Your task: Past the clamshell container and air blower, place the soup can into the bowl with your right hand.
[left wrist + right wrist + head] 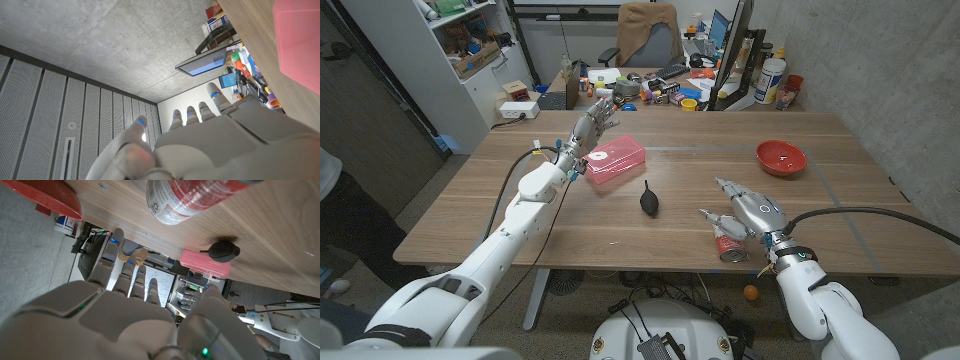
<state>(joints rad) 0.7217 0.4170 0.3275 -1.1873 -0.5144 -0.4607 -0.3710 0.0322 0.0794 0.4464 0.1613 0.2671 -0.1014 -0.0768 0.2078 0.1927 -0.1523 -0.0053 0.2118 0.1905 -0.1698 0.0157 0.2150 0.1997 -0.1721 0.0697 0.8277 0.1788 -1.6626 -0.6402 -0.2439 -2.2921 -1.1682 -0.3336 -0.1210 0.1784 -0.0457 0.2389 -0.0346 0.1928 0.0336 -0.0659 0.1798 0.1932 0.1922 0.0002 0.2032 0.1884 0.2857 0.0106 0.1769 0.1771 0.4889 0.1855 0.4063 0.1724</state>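
1. The can [730,243] lies on its side on the desk [840,215], long axis running toward the near edge.
2. Right hand [752,212], fingers spread, is beside the can, holding nothing.
3. Bowl [780,157] stands well apart.

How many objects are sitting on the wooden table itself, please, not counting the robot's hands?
5: a pink clamshell container by the left hand, a black air blower mid-table, a soup can by the right hand, a red bowl far right, a white power outlet box at the far left corner.

soup can [200,197] cut by frame edge | label unreadable
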